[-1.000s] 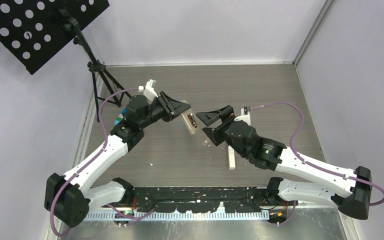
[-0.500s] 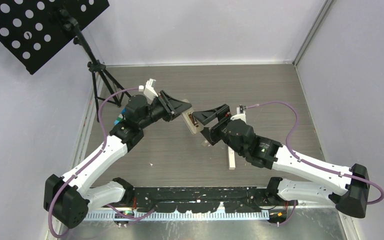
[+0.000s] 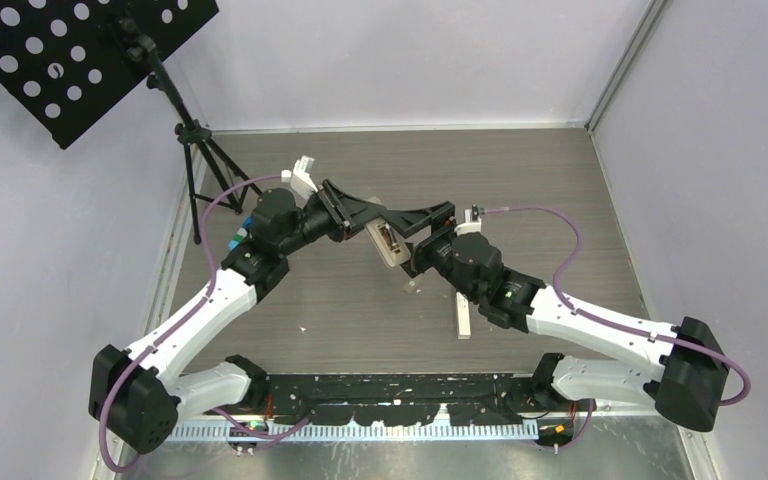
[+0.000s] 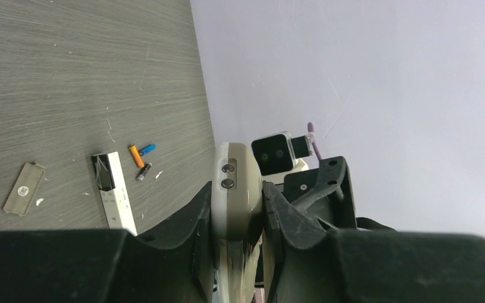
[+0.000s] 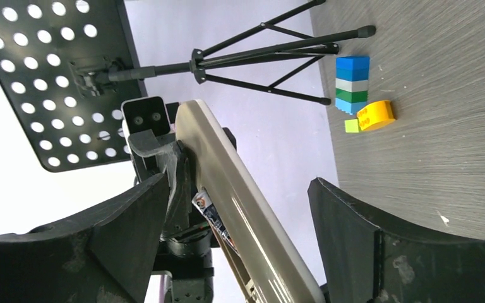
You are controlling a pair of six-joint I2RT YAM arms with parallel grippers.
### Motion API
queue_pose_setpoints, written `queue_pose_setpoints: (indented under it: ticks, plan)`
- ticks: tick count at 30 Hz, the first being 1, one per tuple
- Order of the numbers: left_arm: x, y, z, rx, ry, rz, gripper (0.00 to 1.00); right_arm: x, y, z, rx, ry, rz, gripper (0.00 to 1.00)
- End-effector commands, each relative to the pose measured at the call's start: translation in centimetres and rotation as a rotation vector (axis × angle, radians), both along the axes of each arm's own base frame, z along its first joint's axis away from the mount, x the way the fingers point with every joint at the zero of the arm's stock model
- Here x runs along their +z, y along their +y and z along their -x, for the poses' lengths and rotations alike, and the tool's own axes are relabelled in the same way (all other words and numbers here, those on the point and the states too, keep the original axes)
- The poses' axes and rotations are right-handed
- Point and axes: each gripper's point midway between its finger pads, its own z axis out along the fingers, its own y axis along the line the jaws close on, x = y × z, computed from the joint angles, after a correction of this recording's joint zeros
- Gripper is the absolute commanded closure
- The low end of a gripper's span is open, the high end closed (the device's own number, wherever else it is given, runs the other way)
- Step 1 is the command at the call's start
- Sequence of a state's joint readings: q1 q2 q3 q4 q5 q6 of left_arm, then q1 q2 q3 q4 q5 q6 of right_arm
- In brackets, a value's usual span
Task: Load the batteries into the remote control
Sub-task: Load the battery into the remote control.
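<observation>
My left gripper (image 3: 368, 222) is shut on a beige remote control (image 3: 392, 250) and holds it above the table; the left wrist view shows its end (image 4: 235, 189) clamped between the fingers (image 4: 290, 214). My right gripper (image 3: 412, 240) is open, and its jaws stand on either side of the remote (image 5: 246, 214) without touching it. A battery with a printed label (image 5: 209, 211) lies in the remote's open compartment. Loose batteries lie on the table: an orange one (image 4: 137, 156), a blue one (image 4: 148, 149) and a dark one (image 4: 143, 172).
A white remote (image 4: 115, 194) (image 3: 463, 320) and a beige battery cover (image 4: 24, 188) lie on the table. Stacked toy blocks (image 5: 352, 84) and a yellow block (image 5: 376, 115) sit near a music stand's tripod (image 5: 278, 53) at the back left.
My right gripper has moved left towards the held remote, so its open jaws now straddle it. My left gripper has risen slightly, still holding the remote.
</observation>
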State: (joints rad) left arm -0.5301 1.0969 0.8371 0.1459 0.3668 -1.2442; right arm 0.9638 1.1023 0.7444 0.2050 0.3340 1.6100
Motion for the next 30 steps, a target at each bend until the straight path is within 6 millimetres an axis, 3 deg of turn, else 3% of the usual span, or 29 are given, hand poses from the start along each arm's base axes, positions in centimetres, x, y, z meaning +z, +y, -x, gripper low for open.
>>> queue_pose_setpoints:
  ticks: [1,9,14,17,25,30]
  plan:
    - [2.8,-0.4,0.3,-0.025,-0.092,0.061,1.0,1.9,-0.8,-0.7,-0.027,-0.017,-0.158,0.16]
    - [2.3,-0.7,-0.1,-0.034,-0.087,0.052,1.0,2.7,-1.3,-1.1,-0.015,-0.056,-0.191,0.23]
    - [2.0,-0.9,-0.3,-0.039,-0.081,0.048,1.0,2.8,-1.4,-1.1,-0.012,-0.078,-0.192,0.14]
    - [2.1,-1.0,-0.3,-0.04,-0.081,0.051,1.0,3.2,-1.2,-1.0,-0.001,-0.099,-0.195,0.14]
    - [2.2,-1.1,-0.5,-0.043,-0.082,0.05,1.0,2.8,-0.8,-0.9,0.016,-0.105,-0.19,0.37]
    - [2.2,-1.1,-0.4,-0.044,-0.086,0.049,1.0,2.7,-0.7,-0.9,0.025,-0.119,-0.175,0.44]
